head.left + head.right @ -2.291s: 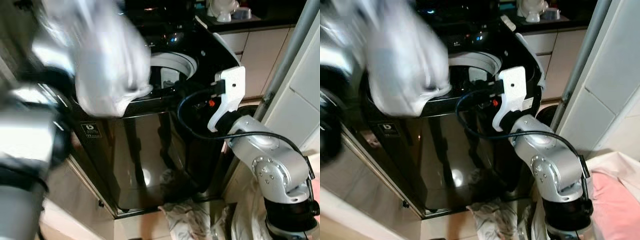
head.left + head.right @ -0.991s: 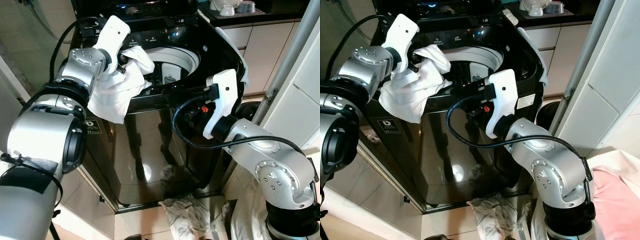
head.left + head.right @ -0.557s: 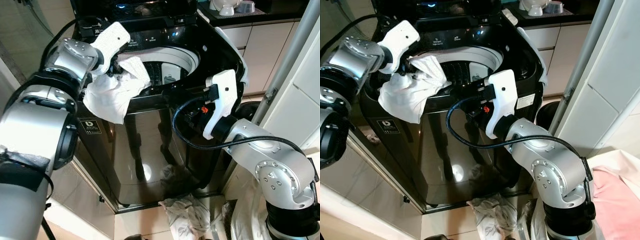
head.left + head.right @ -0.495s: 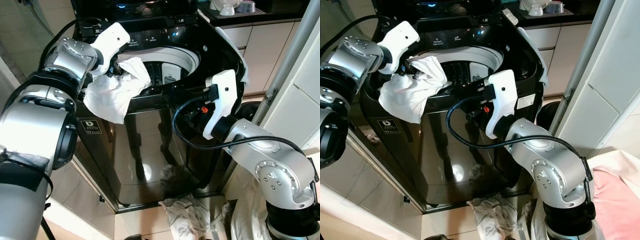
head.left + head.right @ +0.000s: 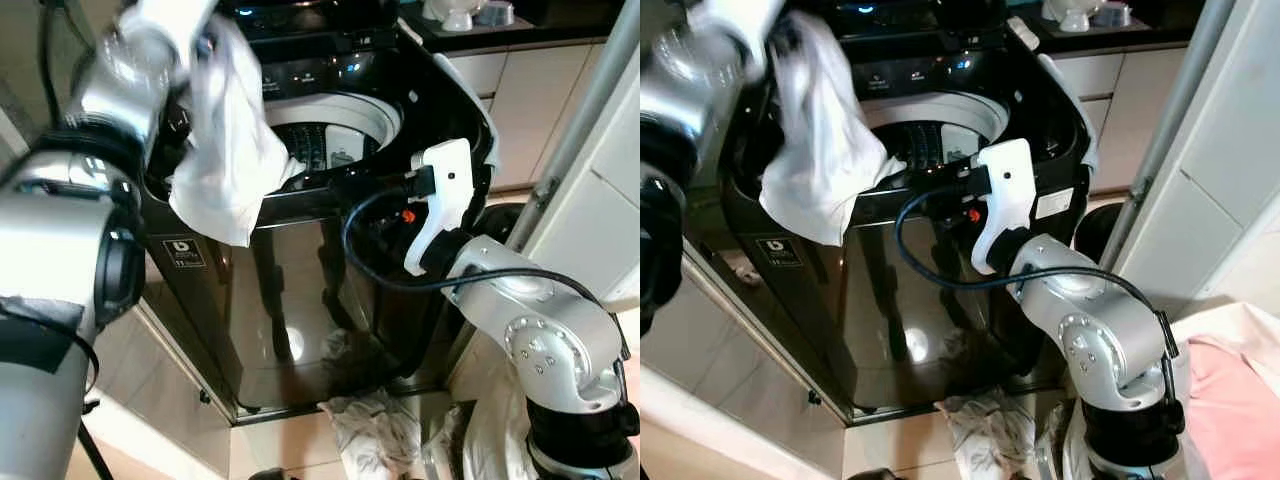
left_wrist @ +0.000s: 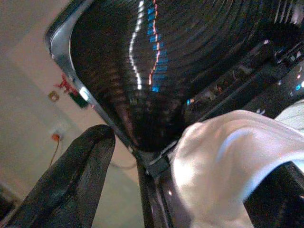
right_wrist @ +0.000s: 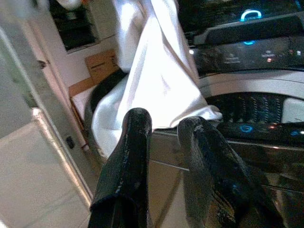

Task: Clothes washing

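Lifting white cloth [image 5: 232, 140] higher than half second ago: left pincer [image 5: 195, 45], blurred, open, with it hanging on one finger above washing machine [image 5: 300, 300] rim. Drop into drum [image 5: 335, 135] looks next. Right pincer [image 7: 164, 142] slightly parted, empty.

White cloth [image 6: 223, 161] over one black finger [image 6: 76, 180], before the washer's dark lid [image 6: 190, 52]

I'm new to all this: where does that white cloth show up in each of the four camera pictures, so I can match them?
Left eye view: white cloth hangs at upper left, over the washer's front rim.
Right eye view: upper left again, draped over the same rim.
Left wrist view: a bright fold at lower right, beside a black finger.
Right wrist view: hangs from the top centre, beyond the two black fingers.
Shared landmark: the black washing machine with blue panel lights.
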### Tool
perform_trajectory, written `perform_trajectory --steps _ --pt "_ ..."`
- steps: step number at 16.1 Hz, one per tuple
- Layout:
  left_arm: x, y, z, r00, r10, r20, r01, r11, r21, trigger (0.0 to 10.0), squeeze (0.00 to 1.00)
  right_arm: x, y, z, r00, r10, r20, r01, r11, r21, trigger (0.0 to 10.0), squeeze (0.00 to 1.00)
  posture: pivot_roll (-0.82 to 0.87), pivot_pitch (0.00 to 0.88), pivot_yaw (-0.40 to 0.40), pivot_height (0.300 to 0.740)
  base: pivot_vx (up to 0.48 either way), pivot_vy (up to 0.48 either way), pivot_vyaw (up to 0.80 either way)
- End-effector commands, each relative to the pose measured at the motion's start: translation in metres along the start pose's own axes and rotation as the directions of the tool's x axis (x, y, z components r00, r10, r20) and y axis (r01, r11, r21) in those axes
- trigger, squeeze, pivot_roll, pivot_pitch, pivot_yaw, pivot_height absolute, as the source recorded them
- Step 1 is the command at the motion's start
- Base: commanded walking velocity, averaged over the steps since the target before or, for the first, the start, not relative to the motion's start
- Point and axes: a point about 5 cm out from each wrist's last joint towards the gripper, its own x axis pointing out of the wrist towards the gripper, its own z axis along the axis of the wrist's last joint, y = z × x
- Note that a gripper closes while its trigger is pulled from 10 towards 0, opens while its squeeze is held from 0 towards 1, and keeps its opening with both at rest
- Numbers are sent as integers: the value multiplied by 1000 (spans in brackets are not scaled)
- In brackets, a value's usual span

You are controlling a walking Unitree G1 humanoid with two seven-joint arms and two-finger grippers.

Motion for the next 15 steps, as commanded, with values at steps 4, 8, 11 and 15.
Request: perform_trajectory --steps 4,8,11,15 --pt "-2 -34 -12 961 -274 -47 277 959 67 10000 0 -1 -4 5 999 -36 19 36 999 -15 10000 0 -88 0 109 740 0 0 0" --pt "-20 -61 -57 721 -613 -322 668 738 91 10000 0 1 -3 4 1000 -26 12 26 999 -20 10000 0 -83 0 101 740 0 0 0" --pt "-18 -47 -51 754 -574 -320 627 775 87 10000 0 1 -4 4 1000 -23 8 23 999 -25 10000 0 -81 0 97 740 0 0 0" --pt "-5 -21 -22 930 -326 -169 347 931 113 10000 0 2 -4 5 1000 -27 14 28 999 -29 10000 0 -82 0 101 740 0 0 0"
